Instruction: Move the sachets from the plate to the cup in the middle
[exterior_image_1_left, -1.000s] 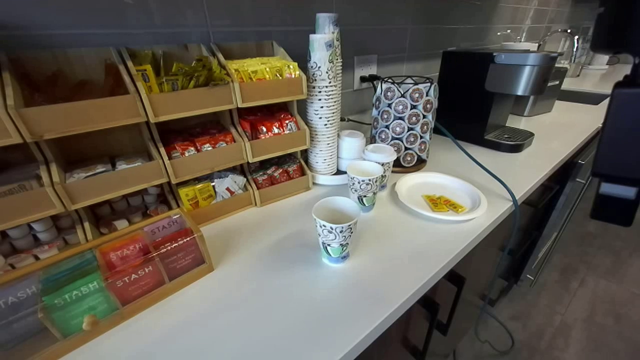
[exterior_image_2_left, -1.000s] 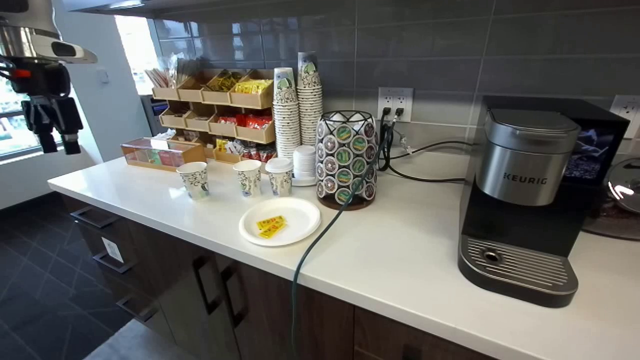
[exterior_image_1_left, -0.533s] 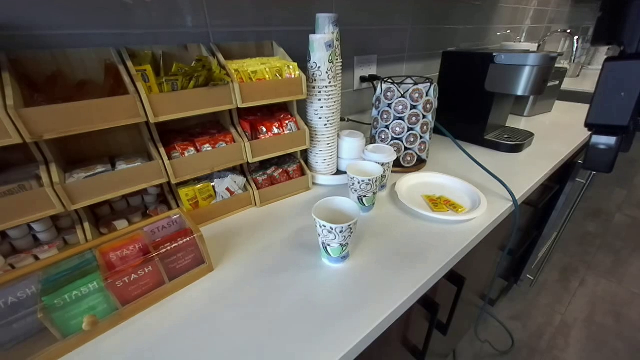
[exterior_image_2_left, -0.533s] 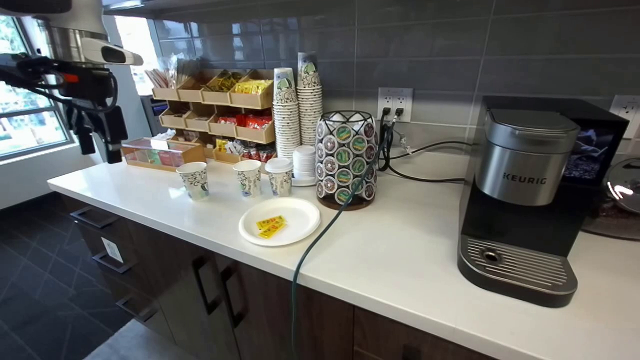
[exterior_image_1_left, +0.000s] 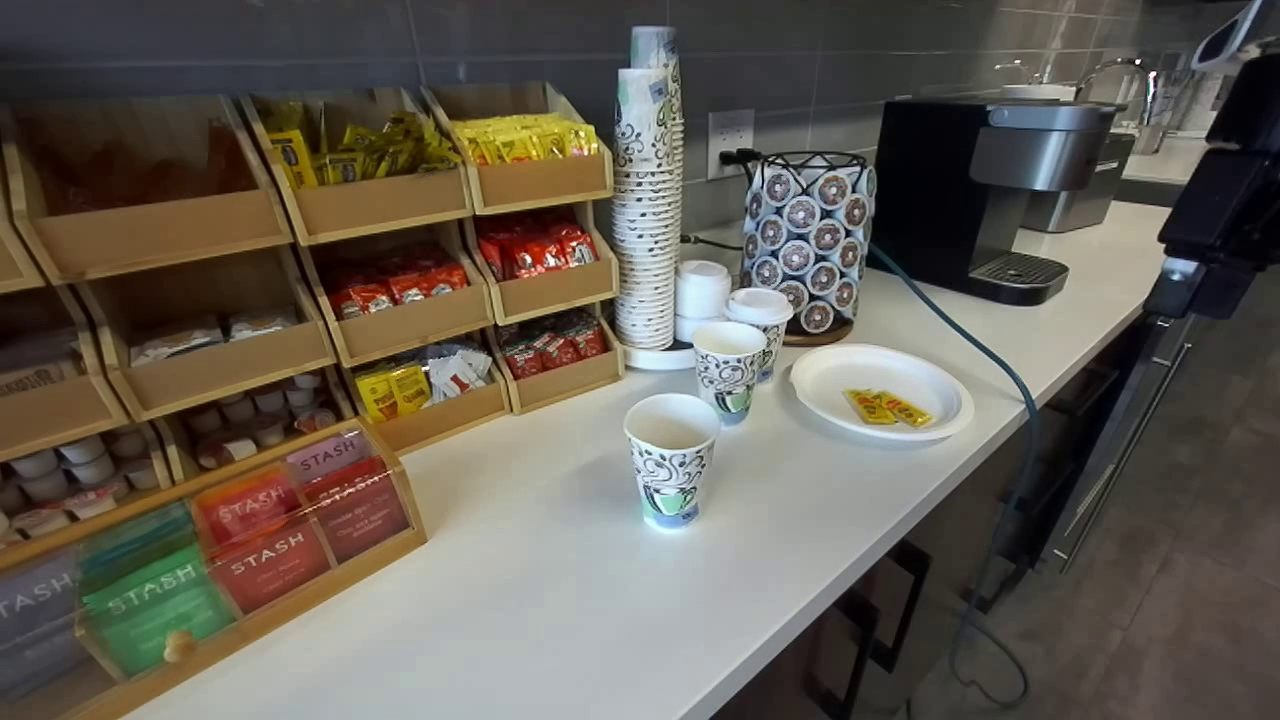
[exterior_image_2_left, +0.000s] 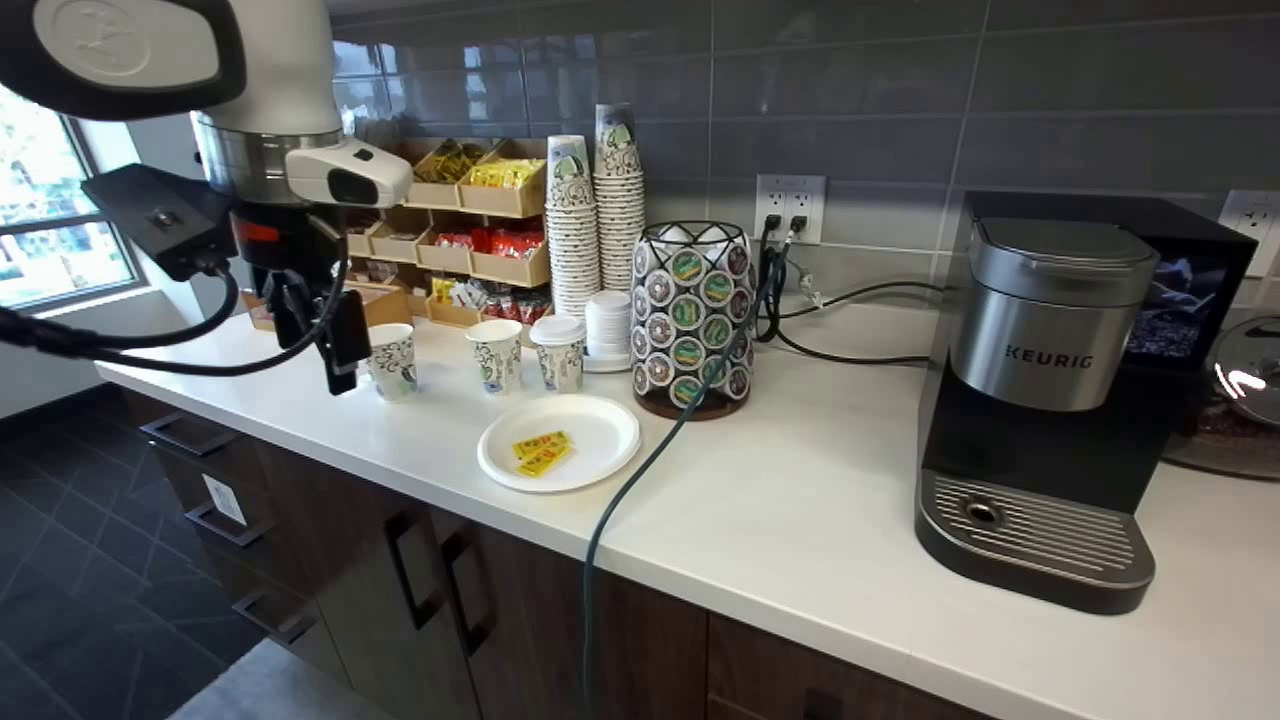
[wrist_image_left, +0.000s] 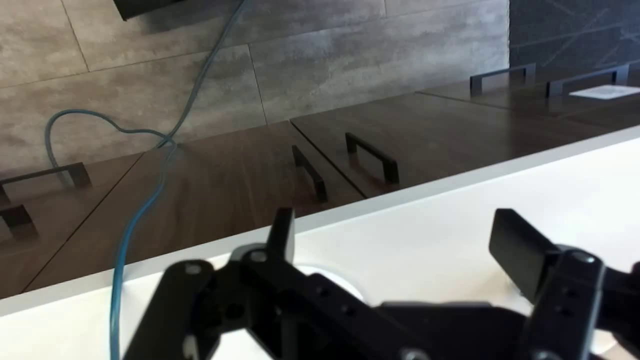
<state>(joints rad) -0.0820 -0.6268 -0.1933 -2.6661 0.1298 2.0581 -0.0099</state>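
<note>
The end effector (wrist_image_left: 395, 237) hangs spread, nothing in its grasp. In an exterior view, two yellow sachets (exterior_image_2_left: 545, 459) lie flat, touching, toward eight o'clock on the plate (exterior_image_2_left: 605, 440); their thinness could defeat a pinch, and pressing near the rim could tip the plate.

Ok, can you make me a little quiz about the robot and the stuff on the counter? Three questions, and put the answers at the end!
1. How many sachets lie on the plate?
2. True or false: the middle cup is uncovered at the top.
3. How does the gripper look? A) pinching the sachets; B) jaws apart; C) clasping the middle cup.

Key: 1. Two. 2. True. 3. B.
</note>
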